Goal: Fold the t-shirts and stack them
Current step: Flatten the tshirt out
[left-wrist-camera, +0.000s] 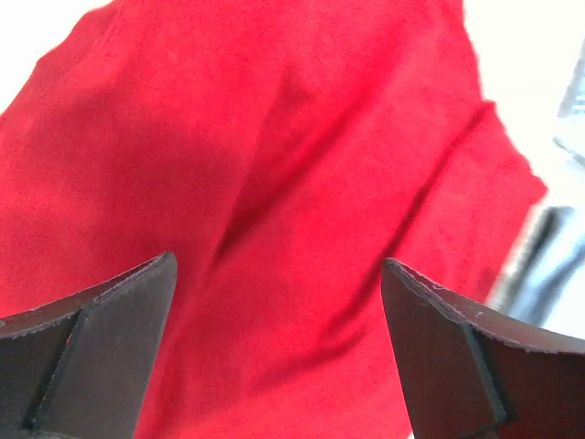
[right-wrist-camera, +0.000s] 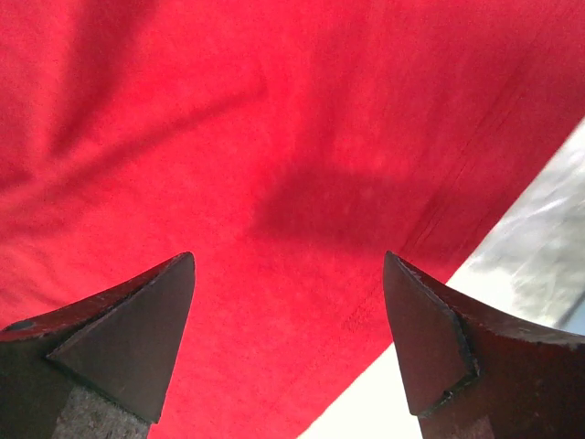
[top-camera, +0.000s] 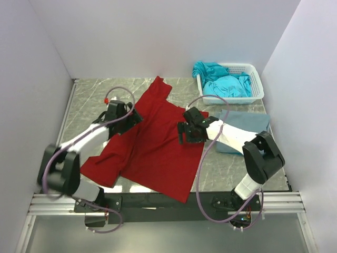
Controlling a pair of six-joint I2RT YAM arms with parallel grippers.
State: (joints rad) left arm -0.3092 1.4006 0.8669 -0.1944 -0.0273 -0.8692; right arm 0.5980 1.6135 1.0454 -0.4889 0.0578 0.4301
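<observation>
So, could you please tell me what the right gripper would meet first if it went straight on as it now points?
Most likely the red t-shirt: the right gripper, jaws open, points at its cloth near the edge, with nothing in between. How far off it lies is unclear.

A plain dark red t-shirt (top-camera: 158,150) is filling my view, unpatterned. My left claw (left-wrist-camera: 279,263) and right claw (right-wrist-camera: 288,257) are showing black. Bright turquoise t-shirts (top-camera: 226,83) are sitting in a white lattice basket (top-camera: 257,84), and a muted grey-blue t-shirt (top-camera: 250,122) is lying on the grey, white-veined bench (top-camera: 89,97).
</observation>
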